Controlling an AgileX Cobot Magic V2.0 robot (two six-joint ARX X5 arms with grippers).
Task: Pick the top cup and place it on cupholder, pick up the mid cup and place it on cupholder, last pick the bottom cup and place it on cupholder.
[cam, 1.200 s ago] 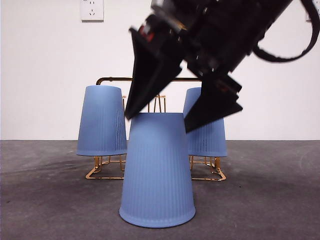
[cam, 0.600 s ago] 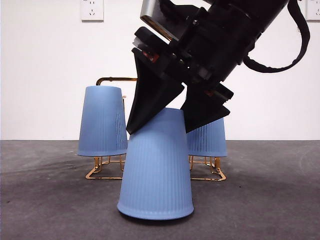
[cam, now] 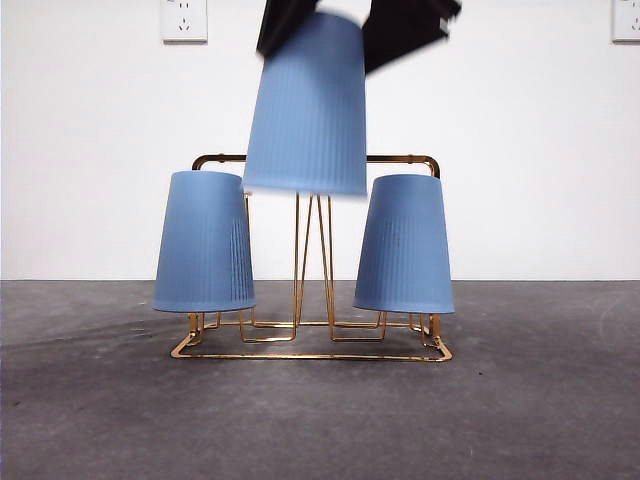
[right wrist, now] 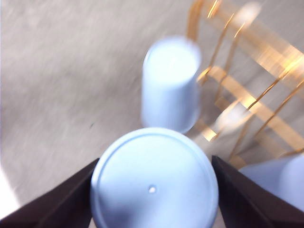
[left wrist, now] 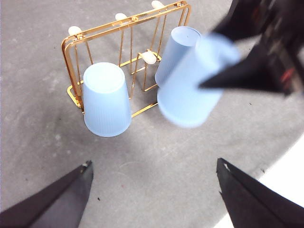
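1. Lifted off the surface point(cam: 540, 420) since a moment ago, the third cup point(cam: 308, 105) now hangs upside down above the middle of the cupholder point(cam: 400, 159).
2. Right gripper point(right wrist: 153, 190) fingers point(right wrist: 61, 199) clamp this cup by its closed end, one on each side.
3. It looks light, thin and ribbed, so a gentle grip near that stiffer end seems wise.
4. Two cups point(cam: 204, 242) already sit on outer prongs.
5. Left gripper point(left wrist: 154, 192) waits, fingers wide and empty.
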